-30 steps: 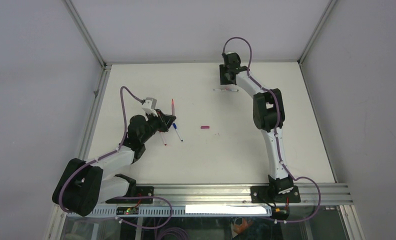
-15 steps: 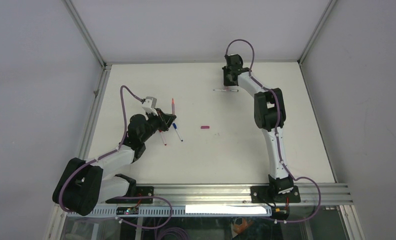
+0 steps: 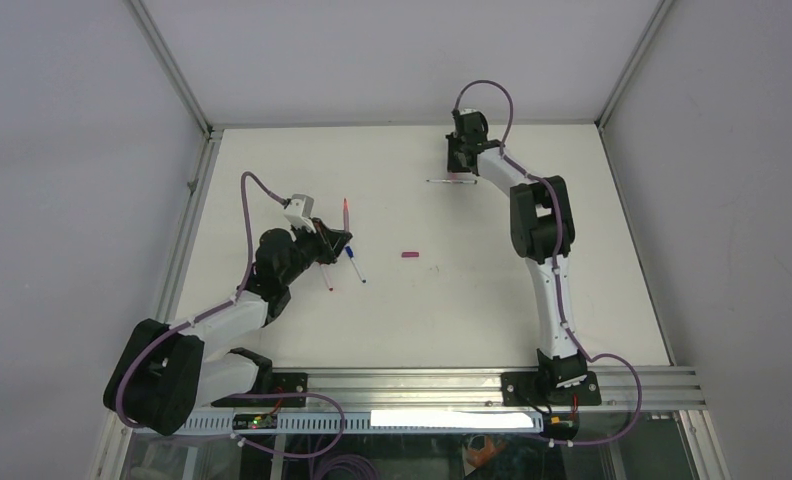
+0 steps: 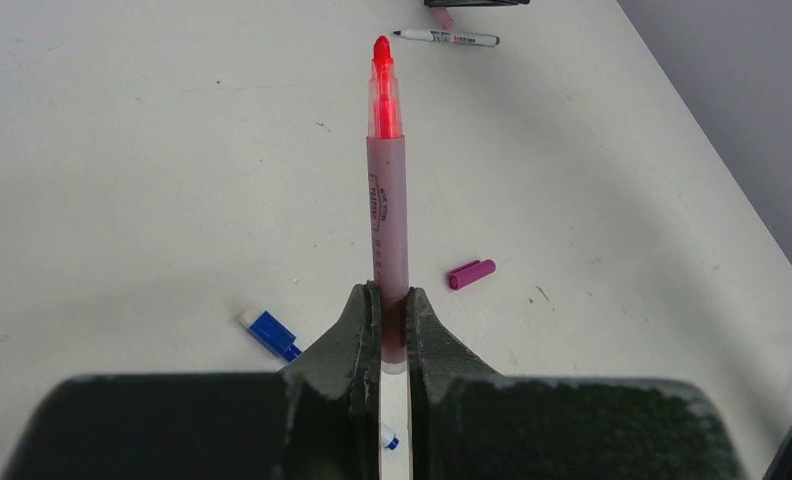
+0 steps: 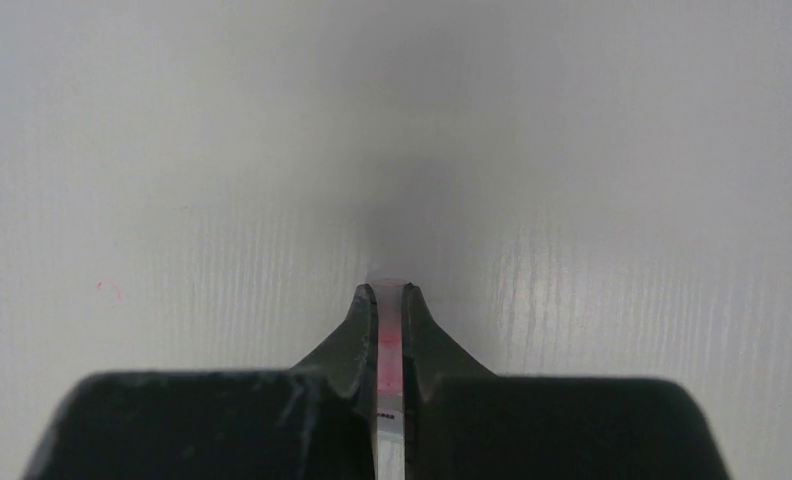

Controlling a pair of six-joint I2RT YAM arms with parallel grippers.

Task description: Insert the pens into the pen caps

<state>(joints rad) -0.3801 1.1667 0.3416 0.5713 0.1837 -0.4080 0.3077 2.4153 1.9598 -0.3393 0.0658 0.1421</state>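
As the right gripper (image 5: 392, 295) has closed during the last second, from about half open to pressed together, its jaws now clamp a thin pale pink cap (image 5: 390, 345), as far as I can judge what it is. It sits at the far side of the table (image 3: 472, 300), just beside a white pen (image 3: 450, 181) lying flat. I judge the cap is now taken and ready to be lifted toward a pen. The left gripper (image 4: 392, 300) has not changed: its jaws grip the lower end of the red pen (image 4: 386, 190), held over the left part of the table with its bare red tip pointing far. A magenta cap (image 4: 471, 273) lies loose between the arms.
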